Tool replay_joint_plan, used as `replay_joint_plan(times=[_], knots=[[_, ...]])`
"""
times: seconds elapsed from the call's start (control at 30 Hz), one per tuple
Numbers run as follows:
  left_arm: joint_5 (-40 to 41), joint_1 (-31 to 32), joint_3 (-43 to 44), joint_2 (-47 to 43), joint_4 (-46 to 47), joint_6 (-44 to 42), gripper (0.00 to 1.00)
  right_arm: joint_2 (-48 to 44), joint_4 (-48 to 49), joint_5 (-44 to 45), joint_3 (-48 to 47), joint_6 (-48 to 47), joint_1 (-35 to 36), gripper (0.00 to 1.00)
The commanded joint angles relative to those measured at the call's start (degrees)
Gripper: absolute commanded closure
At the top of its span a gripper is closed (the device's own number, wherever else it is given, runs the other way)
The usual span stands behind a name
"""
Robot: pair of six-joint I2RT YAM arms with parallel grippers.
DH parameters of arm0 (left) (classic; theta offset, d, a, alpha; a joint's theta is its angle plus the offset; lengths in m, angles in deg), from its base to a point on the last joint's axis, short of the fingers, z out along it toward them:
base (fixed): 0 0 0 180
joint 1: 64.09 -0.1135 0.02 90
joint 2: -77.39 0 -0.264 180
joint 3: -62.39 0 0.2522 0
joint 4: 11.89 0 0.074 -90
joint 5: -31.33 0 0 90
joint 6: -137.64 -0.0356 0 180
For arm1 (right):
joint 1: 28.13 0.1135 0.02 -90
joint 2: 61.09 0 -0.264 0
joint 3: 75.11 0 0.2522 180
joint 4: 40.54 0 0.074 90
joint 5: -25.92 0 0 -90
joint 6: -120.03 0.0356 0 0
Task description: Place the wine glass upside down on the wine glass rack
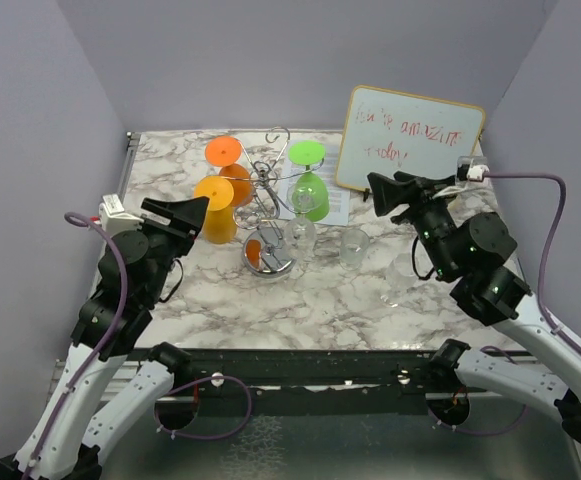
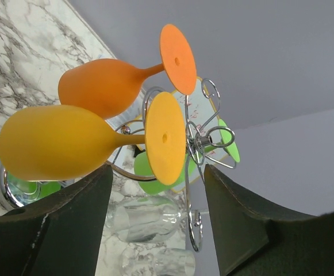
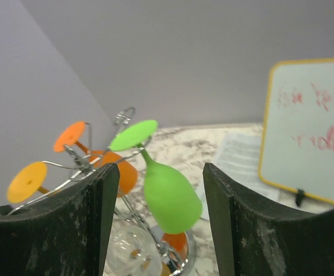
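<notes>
Hands: right gripper (image 1: 382, 192) has its fingers spread with nothing between them, raised over the table (image 1: 300, 310) and aimed toward the rack. Left gripper (image 1: 185, 212) is likewise spread and empty, just beside the yellow glass (image 1: 218, 222)

Wine glass (image 1: 354, 247), clear: on the marble, touching neither gripper, nearer the right one, just right of the wine glass rack (image 1: 270, 190). It appears to stand mouth up with its long axis vertical; stem and foot are too transparent to make out

Rack: upright on its disc base. The orange glass (image 1: 234, 180), the yellow glass and the green glass (image 1: 312, 197) hang bowl-down from the loop arms. A second clear glass (image 1: 300, 235) appears to hang at the near side

Step, judged: yellow glass just hung and let go. Next move probably falls to the right arm:
- descend and close on the glass
- turn it foot-up
- slide the stem into a free loop; the rear one looks unoccupied

Clearance to the green glass looks tight, and the smooth clear wall may slip
</notes>
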Motion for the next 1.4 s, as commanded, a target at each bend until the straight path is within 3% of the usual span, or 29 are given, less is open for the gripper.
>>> replay_joint_plan(times=[0.0,0.3,0.5,0.67,1.07,1.37], knots=[[-0.79,-0.18,2.63,-2.49,-1.89,-5.55,0.31,0.86,-21.21,16.71,-4.39,10.49,0.39,0.35],[-1.73,-0.18,4.87,-7.5,-2.11,-27.11,0.12,6.52,-47.07,23.21,-9.77,20.75,0.38,0.39],[-1.07,-0.18,6.56,-7.53,-2.18,-37.53,0.01,14.79,-54.15,17.11,-11.31,24.05,0.39,0.4],[-3.42,-0.18,7.65,-4.06,-1.94,-40.84,0.01,21.33,-54.38,14.81,-14.15,25.39,0.34,0.46],[-5.3,-0.18,9.03,-0.15,-1.51,-43.46,0.01,25.37,-78.88,19.83,-17.36,41.74,0.37,0.53],[-2.1,2.18,10.54,2.42,-0.28,-45.44,0.01,20.17,-77.15,17.16,-14.19,43.72,0.39,0.54]])
